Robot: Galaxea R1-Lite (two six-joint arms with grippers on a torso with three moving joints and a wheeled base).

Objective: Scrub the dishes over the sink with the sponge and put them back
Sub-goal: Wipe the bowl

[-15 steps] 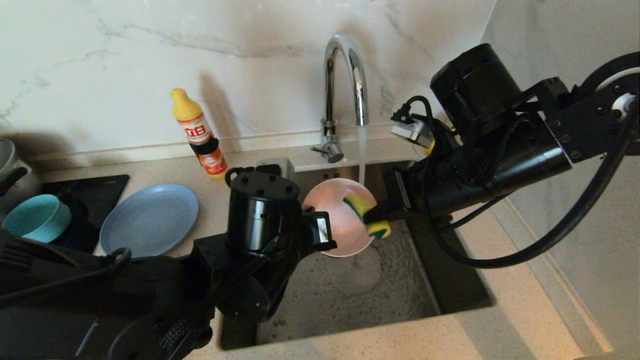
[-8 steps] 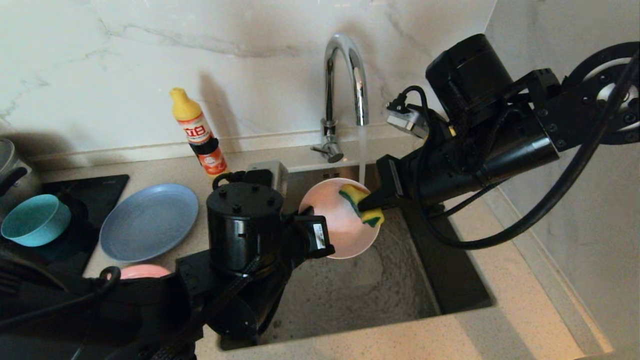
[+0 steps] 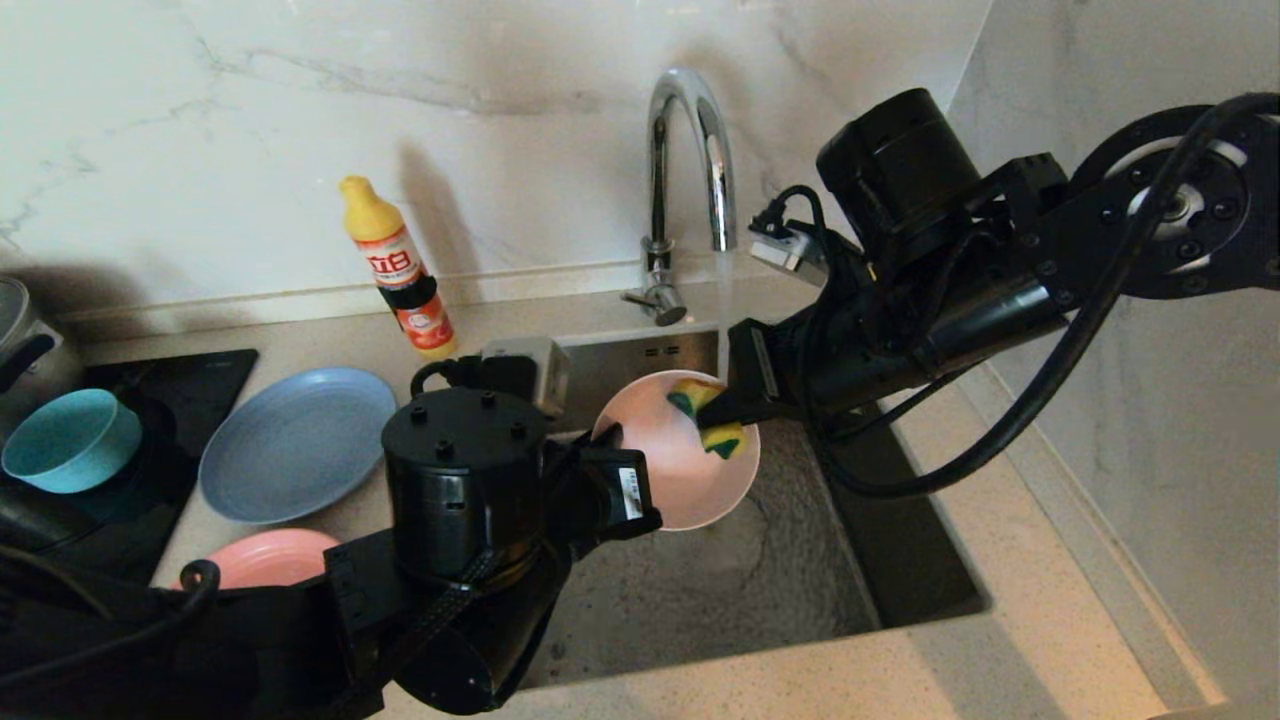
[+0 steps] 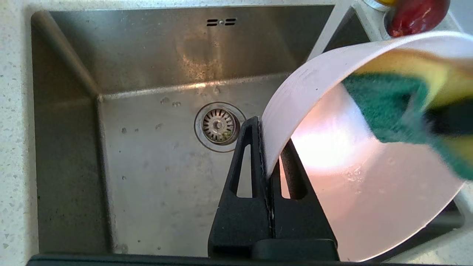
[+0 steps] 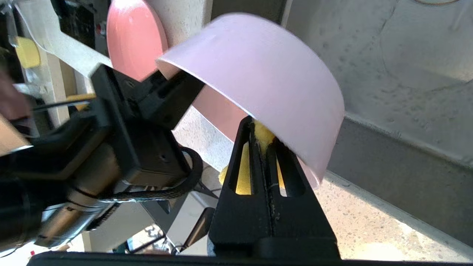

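A pale pink bowl (image 3: 675, 475) (image 4: 369, 192) (image 5: 266, 74) hangs tilted over the steel sink (image 3: 720, 590) (image 4: 147, 166). My left gripper (image 3: 612, 440) (image 4: 268, 147) is shut on its rim. The yellow-and-green sponge (image 3: 712, 415) (image 4: 384, 107) (image 5: 224, 174) presses against the bowl's inside near its upper rim, and my right gripper (image 3: 735, 410) (image 5: 260, 143) is shut on it. On the counter to the left lie a grey-blue plate (image 3: 300, 440) and a pink plate (image 3: 265, 555) (image 5: 135, 40). A teal bowl (image 3: 70, 440) stands further left.
A chrome gooseneck faucet (image 3: 690, 150) rises behind the sink, directly behind the bowl. The drain strainer (image 4: 218, 125) sits in the basin floor. A yellow detergent bottle (image 3: 400, 270) stands by the wall. A black cooktop (image 3: 190, 385) and a steel pot (image 3: 15, 320) are at far left.
The right gripper has drawn the sponge up and left across the bowl's inside. The left arm has moved sideways and the bowl has shifted a little, uncovering the pink plate.
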